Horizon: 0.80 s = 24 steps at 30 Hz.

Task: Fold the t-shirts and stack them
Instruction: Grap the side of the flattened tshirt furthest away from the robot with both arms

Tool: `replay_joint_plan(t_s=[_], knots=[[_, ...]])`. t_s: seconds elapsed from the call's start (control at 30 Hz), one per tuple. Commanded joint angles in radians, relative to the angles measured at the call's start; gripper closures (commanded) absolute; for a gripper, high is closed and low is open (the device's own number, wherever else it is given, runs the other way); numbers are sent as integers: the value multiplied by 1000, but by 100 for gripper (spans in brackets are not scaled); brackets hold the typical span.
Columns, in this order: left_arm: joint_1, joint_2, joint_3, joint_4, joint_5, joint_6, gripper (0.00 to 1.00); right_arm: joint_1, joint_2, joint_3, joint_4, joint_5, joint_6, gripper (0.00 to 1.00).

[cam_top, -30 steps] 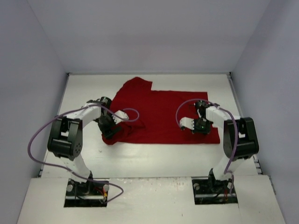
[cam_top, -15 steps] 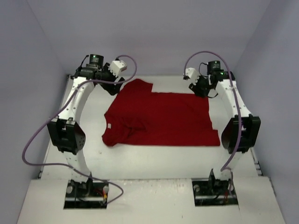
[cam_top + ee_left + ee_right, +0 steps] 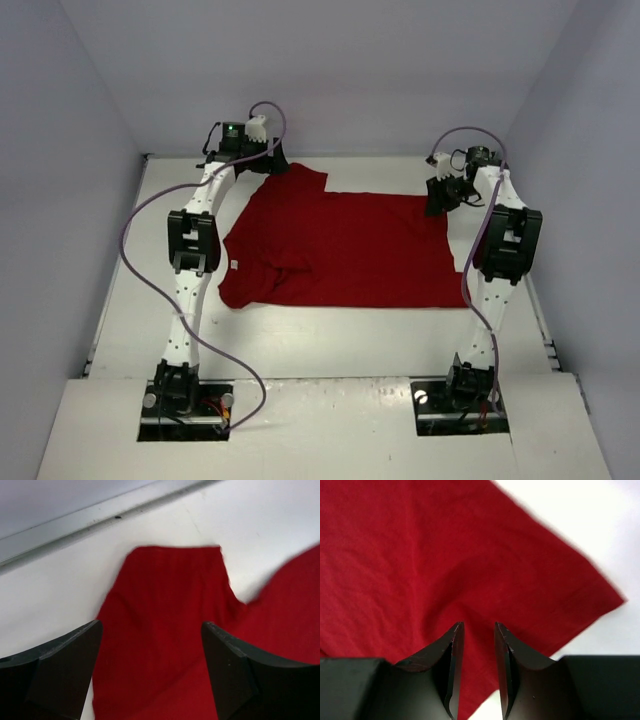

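A dark red t-shirt (image 3: 340, 250) lies spread on the white table (image 3: 320, 340), its white neck tag (image 3: 233, 266) at the left edge. My left gripper (image 3: 272, 160) hovers open over the shirt's far left sleeve (image 3: 165, 605); in the left wrist view the gripper (image 3: 151, 625) has its jaws wide apart and empty. My right gripper (image 3: 440, 197) is over the shirt's far right corner (image 3: 600, 597). In the right wrist view the right gripper (image 3: 478, 625) has its jaws a narrow gap apart, with flat cloth showing between them and nothing gripped.
Grey-lilac walls close in the table on the left, back and right. The table's back edge (image 3: 100, 517) runs just beyond the sleeve. Purple cables (image 3: 135, 250) loop off both arms. Both arms are stretched far out along the table's sides.
Both arms have left the middle of the shirt and reached to its far edge. The left gripper now hangs over the sleeve, the right over the far right corner. The shirt lies much as before.
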<state>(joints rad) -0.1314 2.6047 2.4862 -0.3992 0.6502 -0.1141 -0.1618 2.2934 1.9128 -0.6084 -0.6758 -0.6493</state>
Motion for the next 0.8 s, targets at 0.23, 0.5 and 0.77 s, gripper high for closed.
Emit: replay_joint_plan(t_s=[0.23, 0.5, 0.77], knots=[[4, 77, 135, 363, -168, -191, 23, -25, -92, -55, -7, -42, 14, 72], [-2, 144, 175, 268, -171, -172, 23, -38, -147, -85, -4, -26, 31, 65], [-2, 172, 201, 173, -165, -159, 23, -55, -73, 86, 7, -30, 164, 56]])
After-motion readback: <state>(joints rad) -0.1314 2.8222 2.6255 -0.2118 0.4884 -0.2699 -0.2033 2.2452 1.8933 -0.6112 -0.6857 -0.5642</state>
